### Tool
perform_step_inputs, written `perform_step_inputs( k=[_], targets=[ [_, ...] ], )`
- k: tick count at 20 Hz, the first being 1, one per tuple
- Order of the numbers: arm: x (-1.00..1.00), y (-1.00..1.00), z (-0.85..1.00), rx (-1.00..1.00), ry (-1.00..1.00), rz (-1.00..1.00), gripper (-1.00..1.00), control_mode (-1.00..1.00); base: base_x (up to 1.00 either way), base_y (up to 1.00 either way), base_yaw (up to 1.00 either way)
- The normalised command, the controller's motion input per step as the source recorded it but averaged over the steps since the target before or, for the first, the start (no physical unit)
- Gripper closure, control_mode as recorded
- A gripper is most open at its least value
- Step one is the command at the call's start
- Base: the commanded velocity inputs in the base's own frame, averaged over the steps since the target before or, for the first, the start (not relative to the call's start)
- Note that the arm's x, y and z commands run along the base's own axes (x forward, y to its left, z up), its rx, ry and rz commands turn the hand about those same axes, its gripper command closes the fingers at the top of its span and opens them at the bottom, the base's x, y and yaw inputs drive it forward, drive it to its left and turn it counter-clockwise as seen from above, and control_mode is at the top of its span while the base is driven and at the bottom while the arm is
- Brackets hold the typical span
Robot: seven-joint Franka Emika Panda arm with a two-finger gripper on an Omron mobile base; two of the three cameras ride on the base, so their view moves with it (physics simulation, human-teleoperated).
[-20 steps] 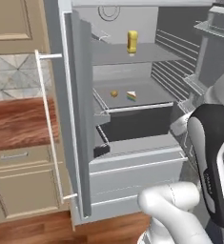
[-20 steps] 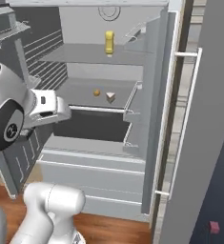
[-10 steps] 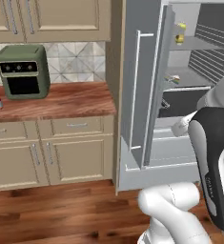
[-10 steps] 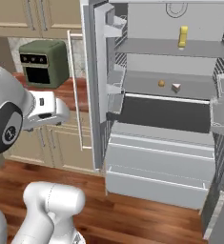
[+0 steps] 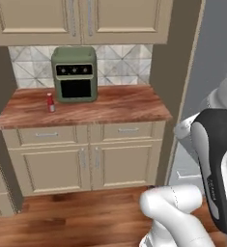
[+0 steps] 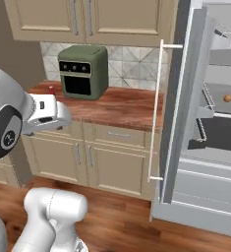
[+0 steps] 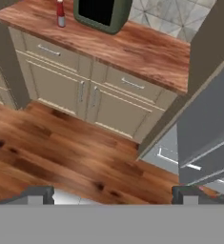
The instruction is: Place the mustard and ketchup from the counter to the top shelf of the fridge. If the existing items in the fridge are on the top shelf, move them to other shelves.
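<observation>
One slim red bottle, the ketchup (image 5: 50,102), stood upright on the counter (image 5: 120,107), toward its left end and just to the left of a green countertop oven (image 5: 75,74) that sat back against the tiled wall. From my hand's own camera the ketchup (image 7: 60,13) showed at the very top of the view, its upper part cut off by the edge, with the wood-grain counter (image 7: 147,51) running across beneath it and the beige drawers and cabinet doors (image 7: 85,93) below that. My gripper (image 7: 112,194) was well apart from the bottle, out over the wooden floor (image 7: 56,157) in front of the cabinets, and it held nothing; its two dark tips sat far apart at the bottom of that view, spread wide with only floor between them. From the right base camera the counter (image 6: 122,106) met the fridge (image 6: 186,123) on its right, whose door stood open with its long white bar handle (image 6: 156,110) facing me. Inside, a small orange ball (image 6: 227,98) rested on a grey shelf; which shelf that was, I could not tell.
</observation>
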Motion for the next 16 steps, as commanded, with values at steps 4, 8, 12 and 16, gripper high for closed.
perform_step_inputs(
  k=[4, 8, 12, 16],
  targets=[
    [0.0, 0.0, 0.0, 0.0, 0.0, 0.0, -1.0, 1.0, 1.0, 1.0, 0.0],
    [0.0, 0.0, 0.0, 0.0, 0.0, 0.0, -1.0, 1.0, 1.0, 1.0, 0.0],
    [0.0, 0.0, 0.0, 0.0, 0.0, 0.0, -1.0, 1.0, 0.83, 0.96, 0.0],
    [0.0, 0.0, 0.0, 0.0, 0.0, 0.0, -1.0, 1.0, 0.46, 0.28, 0.02]
  ],
)
